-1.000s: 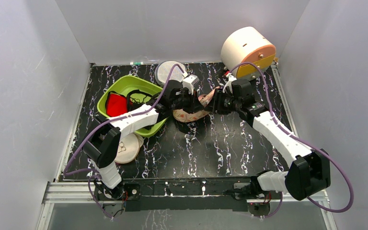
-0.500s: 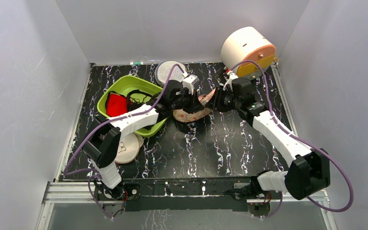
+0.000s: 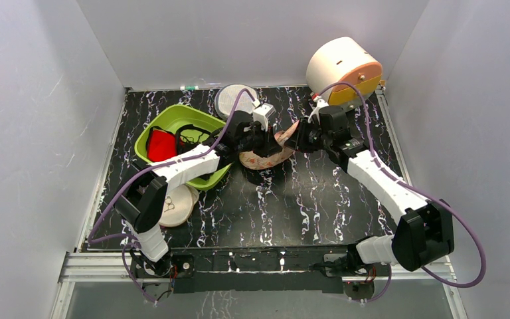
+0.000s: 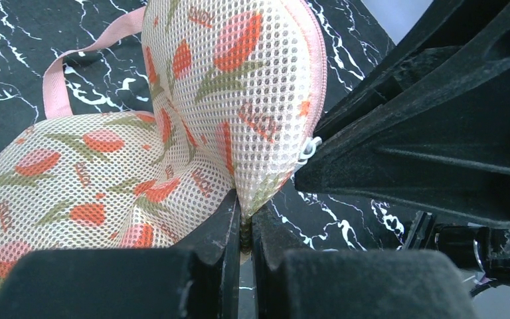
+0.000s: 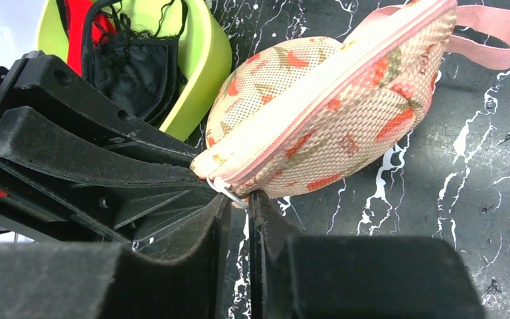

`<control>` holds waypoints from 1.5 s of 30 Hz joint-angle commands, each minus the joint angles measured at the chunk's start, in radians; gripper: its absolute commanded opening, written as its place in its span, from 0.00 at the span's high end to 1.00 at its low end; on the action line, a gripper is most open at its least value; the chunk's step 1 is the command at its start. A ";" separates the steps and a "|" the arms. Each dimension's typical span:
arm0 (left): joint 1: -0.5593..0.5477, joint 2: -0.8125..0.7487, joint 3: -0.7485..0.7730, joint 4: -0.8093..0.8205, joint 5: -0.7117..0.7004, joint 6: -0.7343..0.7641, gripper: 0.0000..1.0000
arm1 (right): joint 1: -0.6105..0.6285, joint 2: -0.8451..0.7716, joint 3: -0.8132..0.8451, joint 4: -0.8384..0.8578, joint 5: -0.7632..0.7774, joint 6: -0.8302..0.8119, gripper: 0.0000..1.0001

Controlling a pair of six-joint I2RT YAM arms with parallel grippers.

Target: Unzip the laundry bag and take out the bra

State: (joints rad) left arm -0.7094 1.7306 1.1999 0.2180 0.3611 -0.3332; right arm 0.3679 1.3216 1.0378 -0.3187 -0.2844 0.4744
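1. Pinching the laundry bag (image 4: 172,100) by its mesh edge, the left gripper (image 4: 244,219) is clenched.
2. Cream mesh, orange floral print, pink zip closed.
3. It is held up beside the green bowl (image 3: 192,119); the right gripper (image 5: 239,199) nips its zip pull (image 5: 229,189).

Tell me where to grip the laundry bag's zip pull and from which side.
Pinch the small ring-shaped zip pull sticking out at the narrow end of the laundry bag. Come in endwise, along the zip line. The left gripper clamps the bag's edge nearby, bracing it.
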 commanded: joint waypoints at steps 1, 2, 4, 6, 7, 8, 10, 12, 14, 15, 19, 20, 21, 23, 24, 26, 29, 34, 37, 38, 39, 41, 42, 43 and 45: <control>-0.010 -0.007 0.041 -0.037 -0.049 0.036 1.00 | -0.003 0.002 0.078 -0.009 0.059 -0.023 0.90; -0.011 -0.011 0.045 -0.047 -0.067 0.046 1.00 | -0.004 0.003 0.089 -0.037 0.080 -0.040 0.93; -0.012 -0.018 0.047 -0.062 -0.103 0.066 1.00 | -0.004 0.009 0.104 -0.089 0.112 -0.073 0.96; -0.014 -0.027 0.049 -0.078 -0.133 0.092 1.00 | -0.003 0.020 0.121 -0.135 0.132 -0.116 0.98; -0.017 -0.029 0.051 -0.086 -0.148 0.108 1.00 | -0.003 0.025 0.129 -0.149 0.136 -0.141 0.99; -0.021 -0.032 0.051 -0.089 -0.161 0.122 1.00 | -0.003 0.032 0.137 -0.161 0.140 -0.167 1.00; -0.028 -0.038 0.044 -0.087 -0.177 0.148 1.00 | -0.004 0.045 0.151 -0.169 0.152 -0.210 1.00; -0.043 -0.044 0.036 -0.081 -0.180 0.178 1.00 | -0.004 0.053 0.151 -0.147 0.139 -0.268 1.00; -0.063 -0.051 0.021 -0.069 -0.181 0.228 1.00 | -0.003 0.055 0.146 -0.121 0.157 -0.332 1.00; -0.074 -0.058 0.011 -0.061 -0.186 0.258 1.00 | -0.003 0.058 0.153 -0.124 0.191 -0.350 1.00; -0.114 -0.094 -0.053 0.000 -0.206 0.349 1.00 | -0.003 0.053 0.168 -0.130 0.391 -0.385 1.00; -0.120 -0.105 -0.071 0.024 -0.197 0.359 1.00 | -0.003 0.052 0.164 -0.122 0.432 -0.387 1.00; -0.121 -0.113 -0.084 0.043 -0.180 0.366 1.00 | -0.004 0.049 0.163 -0.116 0.461 -0.387 1.00; -0.127 -0.124 -0.103 0.068 -0.155 0.379 1.00 | -0.005 0.042 0.164 -0.113 0.490 -0.385 1.00; -0.132 -0.124 -0.107 0.070 -0.155 0.384 1.00 | -0.008 0.033 0.160 -0.103 0.499 -0.382 1.00; -0.141 -0.116 -0.105 0.063 -0.165 0.398 1.00 | -0.027 0.014 0.155 -0.079 0.465 -0.368 1.00; -0.147 -0.101 -0.099 0.051 -0.180 0.401 1.00 | -0.067 0.000 0.164 -0.066 0.390 -0.321 1.00; -0.149 -0.094 -0.092 0.043 -0.184 0.387 1.00 | -0.097 0.001 0.163 -0.048 0.260 -0.314 1.00; -0.154 -0.094 -0.079 0.030 -0.202 0.368 0.83 | -0.095 0.000 0.159 -0.063 0.111 -0.335 1.00; -0.155 -0.098 -0.076 0.029 -0.199 0.359 0.76 | -0.095 0.002 0.165 -0.081 0.081 -0.335 1.00; -0.157 -0.101 -0.076 0.031 -0.196 0.351 0.68 | -0.095 0.006 0.173 -0.101 0.059 -0.335 1.00; -0.165 -0.109 -0.076 0.037 -0.195 0.333 0.52 | -0.096 0.005 0.178 -0.135 0.025 -0.334 1.00; -0.171 -0.113 -0.074 0.037 -0.192 0.327 0.46 | -0.095 0.001 0.175 -0.146 0.004 -0.333 1.00; -0.176 -0.117 -0.073 0.040 -0.189 0.322 0.41 | -0.095 -0.007 0.170 -0.152 -0.013 -0.334 1.00; -0.182 -0.119 -0.068 0.043 -0.181 0.294 0.31 | -0.095 -0.027 0.153 -0.158 -0.042 -0.334 1.00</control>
State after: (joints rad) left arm -0.8715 1.6760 1.1011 0.2550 0.1616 0.0074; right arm 0.2783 1.3544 1.1549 -0.4850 -0.2203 0.1547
